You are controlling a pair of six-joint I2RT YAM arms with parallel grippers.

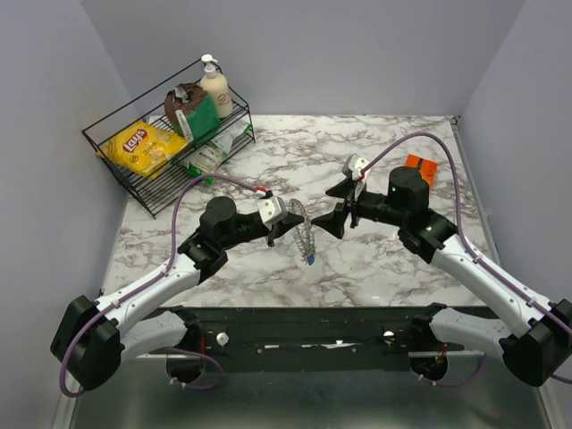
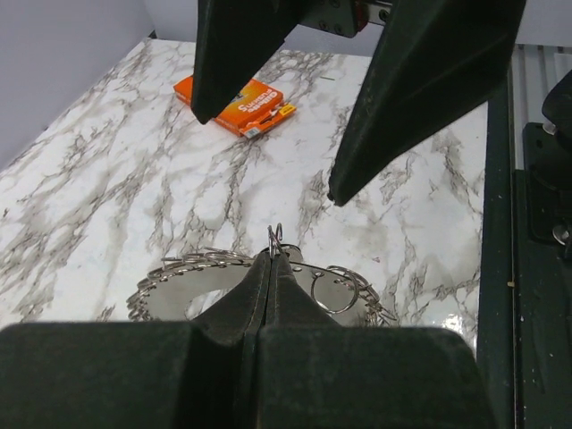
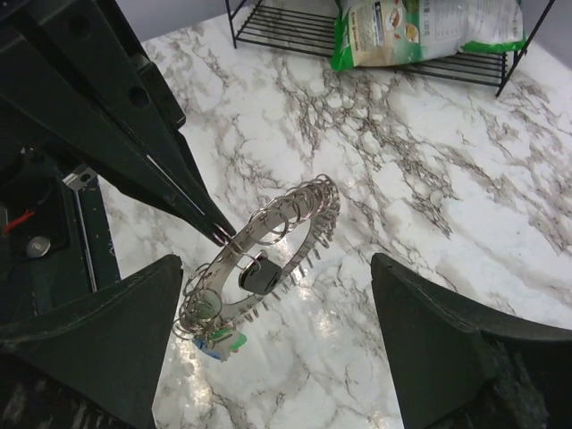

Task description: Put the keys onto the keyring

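Note:
The keyring [image 3: 295, 210], a flat grey toothed ring with many small split rings on its rim, hangs tilted above the marble table; it also shows in the top view [image 1: 304, 234] and the left wrist view [image 2: 174, 290]. My left gripper [image 2: 273, 259] is shut on the keyring's rim at a small split ring, seen from the right wrist as dark tips [image 3: 217, 234]. A black key [image 3: 262, 276] hangs in the ring's open centre. A blue key [image 3: 214, 344] hangs at its lowest edge, also in the top view [image 1: 309, 259]. The red key is out of view. My right gripper [image 3: 277, 308] is open and empty, facing the ring from close by [image 1: 332, 207].
An orange box [image 1: 420, 168] lies at the back right, also in the left wrist view [image 2: 237, 103]. A black wire rack [image 1: 165, 147] with a chips bag, snack bags and a pump bottle stands at the back left. Marble tabletop [image 1: 393, 268] below the grippers.

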